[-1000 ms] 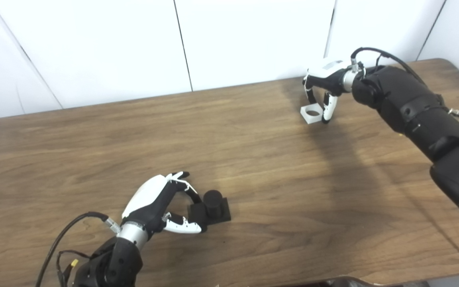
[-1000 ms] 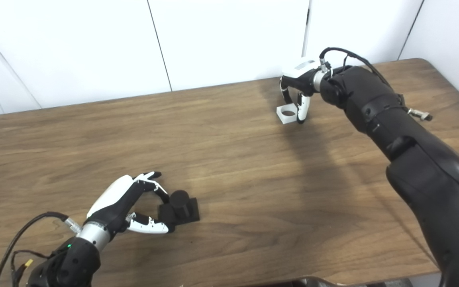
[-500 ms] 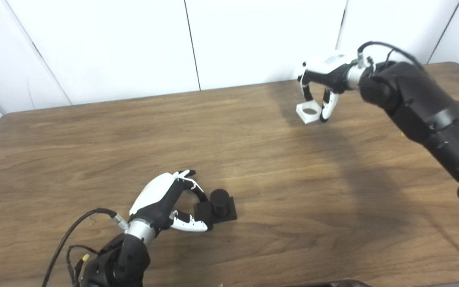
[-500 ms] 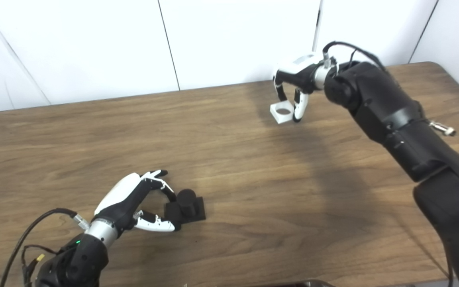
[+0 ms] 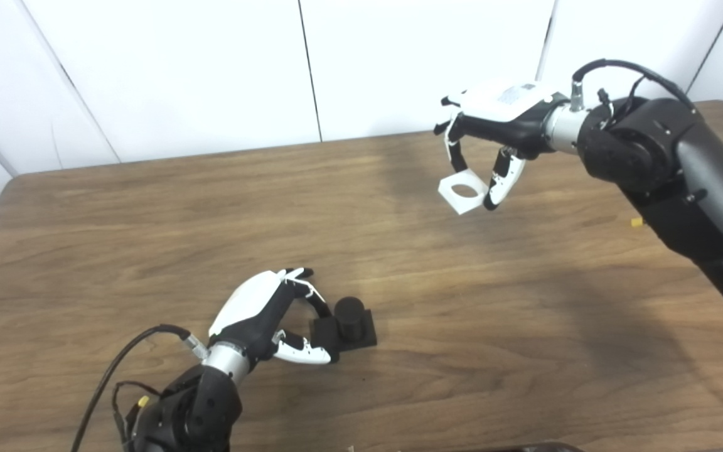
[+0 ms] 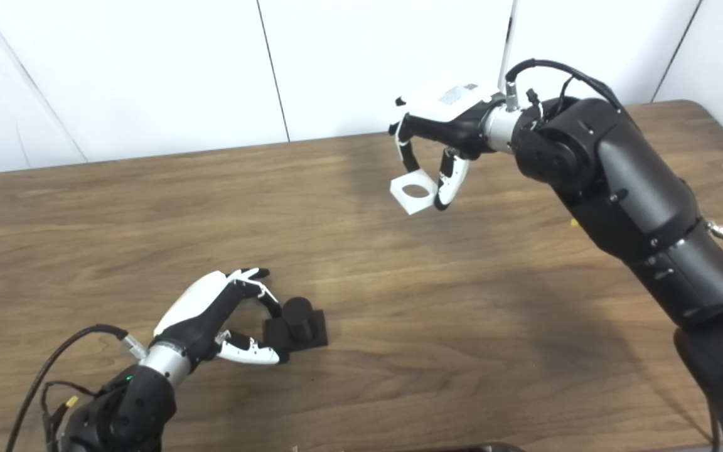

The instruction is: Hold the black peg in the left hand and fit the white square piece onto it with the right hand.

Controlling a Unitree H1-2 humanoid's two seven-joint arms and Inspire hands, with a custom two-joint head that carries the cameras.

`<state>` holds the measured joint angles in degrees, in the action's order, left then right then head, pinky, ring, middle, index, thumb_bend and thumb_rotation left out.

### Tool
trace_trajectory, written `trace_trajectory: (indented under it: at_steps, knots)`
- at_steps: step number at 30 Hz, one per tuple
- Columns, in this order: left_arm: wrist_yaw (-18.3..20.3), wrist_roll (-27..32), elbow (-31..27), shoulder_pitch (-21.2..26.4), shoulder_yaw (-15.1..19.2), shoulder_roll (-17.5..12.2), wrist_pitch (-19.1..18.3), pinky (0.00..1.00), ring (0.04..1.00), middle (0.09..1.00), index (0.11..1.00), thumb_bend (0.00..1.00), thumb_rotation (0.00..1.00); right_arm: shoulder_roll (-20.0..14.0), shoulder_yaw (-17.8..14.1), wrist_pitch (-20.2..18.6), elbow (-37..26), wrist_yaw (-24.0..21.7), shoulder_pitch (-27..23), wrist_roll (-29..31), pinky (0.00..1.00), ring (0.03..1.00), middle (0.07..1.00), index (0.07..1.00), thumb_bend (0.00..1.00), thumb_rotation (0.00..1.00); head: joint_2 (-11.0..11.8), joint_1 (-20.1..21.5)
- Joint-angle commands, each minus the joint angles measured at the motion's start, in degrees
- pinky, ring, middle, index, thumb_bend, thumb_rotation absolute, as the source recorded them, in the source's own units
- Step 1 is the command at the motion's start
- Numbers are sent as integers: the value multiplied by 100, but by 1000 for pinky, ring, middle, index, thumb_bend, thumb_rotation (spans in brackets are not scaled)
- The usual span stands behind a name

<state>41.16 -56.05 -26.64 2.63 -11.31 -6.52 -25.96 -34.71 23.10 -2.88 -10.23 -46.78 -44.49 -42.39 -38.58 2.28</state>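
Note:
The black peg (image 5: 350, 321), a short cylinder on a square black base, stands on the table near its front left. My left hand (image 5: 261, 314) is shut on the left side of its base, fingers and thumb pinching it; the hand also shows in the right eye view (image 6: 211, 312). My right hand (image 5: 493, 125) is shut on the white square piece (image 5: 462, 193), which has a round hole. It holds the piece tilted in the air above the table's back middle, far right of and beyond the peg. The piece also shows in the right eye view (image 6: 413, 194).
The wooden table (image 5: 462, 314) ends at a white panelled wall (image 5: 211, 69) at the back. A small yellow bit (image 5: 635, 221) lies on the table under my right forearm. A black cable (image 5: 129, 351) trails from my left wrist.
My right hand has lifted the white square piece off the table and carried it left, toward the middle. My left hand stays on the peg's base. The camera has shifted a little.

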Motion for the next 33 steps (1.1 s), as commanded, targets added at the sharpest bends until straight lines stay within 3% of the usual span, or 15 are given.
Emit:
trace_trajectory:
  at_steps: [1,16,33]
  knots:
    - [211,-79,0,-55,-22,-34,-92,1000,1000,953,492,504,76,77,-189,-144,-382,-41,-211,155,1000,1000,877,489,525,144,-5,4]
    - [220,-81,54,-10,-21,24,-92,1000,1000,954,491,504,76,542,-92,-159,-1326,-409,-14,456,1000,1000,867,489,525,143,-60,-55]
    - [361,-250,-13,37,-75,70,-89,1000,1000,953,491,503,79,1212,322,-41,-1325,-466,85,142,1000,999,860,488,525,144,-77,-241]
